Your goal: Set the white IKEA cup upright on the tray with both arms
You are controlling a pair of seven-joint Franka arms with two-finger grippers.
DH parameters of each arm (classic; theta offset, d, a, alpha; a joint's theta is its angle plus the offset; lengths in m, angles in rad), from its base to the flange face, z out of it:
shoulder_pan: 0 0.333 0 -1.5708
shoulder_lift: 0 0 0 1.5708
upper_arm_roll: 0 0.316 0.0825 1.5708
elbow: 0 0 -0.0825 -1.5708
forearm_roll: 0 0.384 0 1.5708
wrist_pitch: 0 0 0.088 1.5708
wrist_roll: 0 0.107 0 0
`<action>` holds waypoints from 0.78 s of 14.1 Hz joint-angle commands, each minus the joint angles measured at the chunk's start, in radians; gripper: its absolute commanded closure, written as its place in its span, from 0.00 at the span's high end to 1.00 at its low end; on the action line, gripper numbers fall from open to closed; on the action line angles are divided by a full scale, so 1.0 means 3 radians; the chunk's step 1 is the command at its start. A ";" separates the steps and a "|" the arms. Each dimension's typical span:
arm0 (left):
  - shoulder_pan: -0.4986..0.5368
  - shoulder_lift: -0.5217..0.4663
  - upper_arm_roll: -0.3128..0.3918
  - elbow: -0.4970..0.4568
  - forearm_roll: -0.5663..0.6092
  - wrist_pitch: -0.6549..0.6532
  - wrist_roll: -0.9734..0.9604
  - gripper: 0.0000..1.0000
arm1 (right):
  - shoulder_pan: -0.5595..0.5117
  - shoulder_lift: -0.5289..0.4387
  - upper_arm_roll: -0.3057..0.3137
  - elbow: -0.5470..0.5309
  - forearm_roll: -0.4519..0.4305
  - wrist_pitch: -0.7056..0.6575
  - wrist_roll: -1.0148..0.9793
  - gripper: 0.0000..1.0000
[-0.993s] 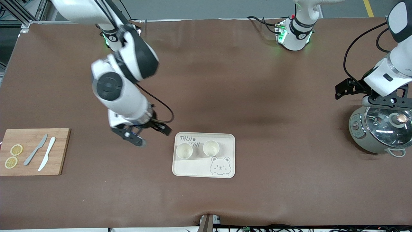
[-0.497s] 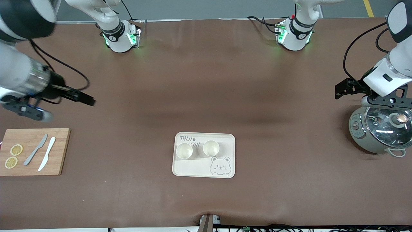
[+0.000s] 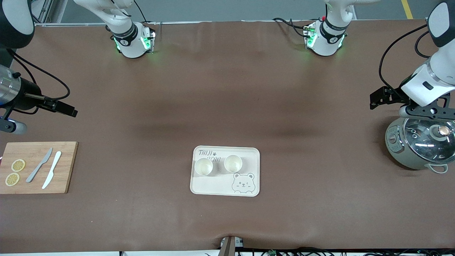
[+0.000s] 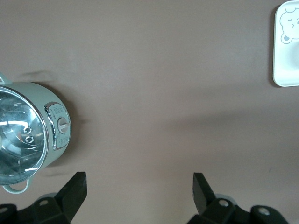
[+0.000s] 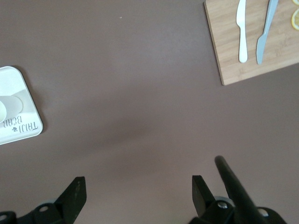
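The cream tray with the bear drawing lies in the middle of the table, toward the front camera. Two white cups stand upright on it, side by side, mouths up. My right gripper hangs open and empty over the table at the right arm's end, apart from the tray; its wrist view shows bare table between the fingers and a corner of the tray. My left gripper is open and empty over bare table beside the cooker; its wrist view shows a tray corner.
A grey-green cooker with a glass lid stands at the left arm's end, also in the left wrist view. A wooden cutting board with two knives and two lemon slices lies at the right arm's end, also in the right wrist view.
My right arm has swung away from beside the tray to the right arm's end of the table, over the spot just past the cutting board. The left arm and the cups have not moved.
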 commanded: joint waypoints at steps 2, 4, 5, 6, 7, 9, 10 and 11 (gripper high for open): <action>0.0024 -0.0025 -0.0020 -0.0020 -0.0032 -0.0021 0.0001 1.00 | -0.0134 -0.0357 0.0057 -0.0514 -0.0048 0.0250 -0.0183 1.00; 0.0024 -0.0020 -0.0020 -0.0020 -0.0032 -0.0021 0.0001 1.00 | -0.0134 -0.0438 0.0057 -0.0642 -0.0053 0.0321 -0.0193 1.00; 0.0024 -0.0020 -0.0020 -0.0015 -0.0032 -0.0021 0.0001 1.00 | -0.0134 -0.0495 0.0057 -0.0759 -0.0053 0.0407 -0.0239 1.00; 0.0024 -0.0020 -0.0020 -0.0015 -0.0032 -0.0021 -0.0004 1.00 | -0.0139 -0.0561 0.0057 -0.0876 -0.0053 0.0509 -0.0265 1.00; 0.0024 -0.0020 -0.0020 -0.0015 -0.0032 -0.0021 -0.0004 1.00 | -0.0139 -0.0633 0.0057 -0.1035 -0.0053 0.0657 -0.0270 1.00; 0.0024 -0.0020 -0.0020 -0.0015 -0.0032 -0.0021 -0.0009 1.00 | -0.0134 -0.0725 0.0057 -0.1250 -0.0053 0.0862 -0.0316 1.00; 0.0024 -0.0020 -0.0020 -0.0015 -0.0032 -0.0021 -0.0009 1.00 | -0.0139 -0.0736 0.0057 -0.1276 -0.0053 0.0889 -0.0432 1.00; 0.0024 -0.0020 -0.0020 -0.0015 -0.0032 -0.0021 -0.0009 1.00 | -0.0169 -0.0741 0.0057 -0.1292 -0.0053 0.0894 -0.0474 1.00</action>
